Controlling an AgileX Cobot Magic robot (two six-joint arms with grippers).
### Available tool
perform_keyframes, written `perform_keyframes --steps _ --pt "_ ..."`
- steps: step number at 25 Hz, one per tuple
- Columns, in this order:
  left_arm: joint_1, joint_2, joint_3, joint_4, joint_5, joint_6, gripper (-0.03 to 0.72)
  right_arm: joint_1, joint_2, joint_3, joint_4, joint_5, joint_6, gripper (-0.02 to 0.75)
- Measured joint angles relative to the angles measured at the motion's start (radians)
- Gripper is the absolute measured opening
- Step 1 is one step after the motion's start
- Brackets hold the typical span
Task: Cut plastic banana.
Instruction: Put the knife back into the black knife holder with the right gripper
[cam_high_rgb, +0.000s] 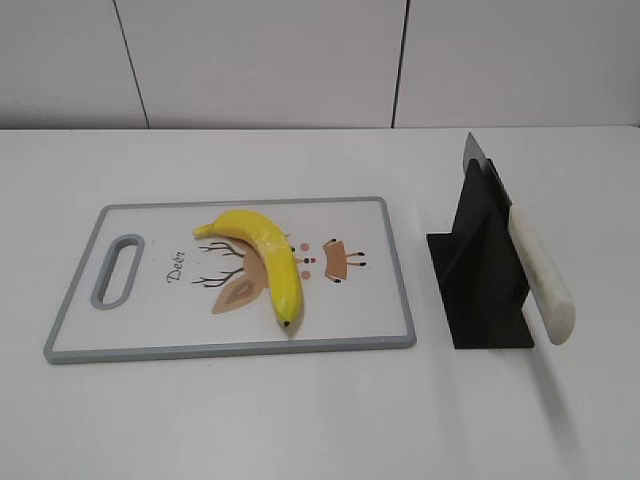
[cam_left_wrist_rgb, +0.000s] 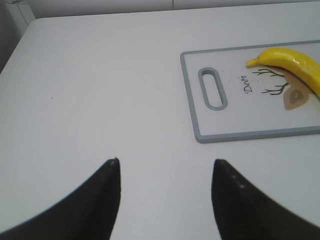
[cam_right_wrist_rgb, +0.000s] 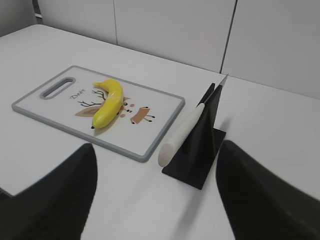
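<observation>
A yellow plastic banana (cam_high_rgb: 264, 258) lies on a white cutting board (cam_high_rgb: 150, 340) with a grey rim and a deer print. It also shows in the left wrist view (cam_left_wrist_rgb: 292, 64) and in the right wrist view (cam_right_wrist_rgb: 108, 103). A knife with a white handle (cam_high_rgb: 541, 273) rests slanted in a black stand (cam_high_rgb: 478, 280) right of the board; in the right wrist view the knife (cam_right_wrist_rgb: 181, 132) points its handle toward me. My left gripper (cam_left_wrist_rgb: 165, 165) is open over bare table left of the board. My right gripper (cam_right_wrist_rgb: 157, 147) is open, short of the knife. Neither gripper shows in the exterior view.
The board's handle slot (cam_high_rgb: 118, 270) is at its left end. The white table (cam_high_rgb: 300, 420) runs to a white panelled wall (cam_high_rgb: 300, 60) at the back.
</observation>
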Motion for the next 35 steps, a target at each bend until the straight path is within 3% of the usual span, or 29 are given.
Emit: perform_keyframes --steps 12,19,25,35 --pt "0.000 0.000 0.000 0.000 0.000 0.000 0.539 -0.283 0.000 0.000 0.001 0.000 0.000 0.569" --pt "0.000 0.000 0.000 0.000 0.000 0.000 0.531 -0.295 0.000 0.001 0.012 0.004 0.002 0.569" --pt "0.000 0.000 0.000 0.000 0.000 0.000 0.525 -0.295 0.000 0.009 0.014 0.105 0.002 0.568" --pt "0.000 0.000 0.000 0.000 0.000 0.000 0.525 -0.295 0.000 0.030 -0.045 0.157 0.008 0.568"
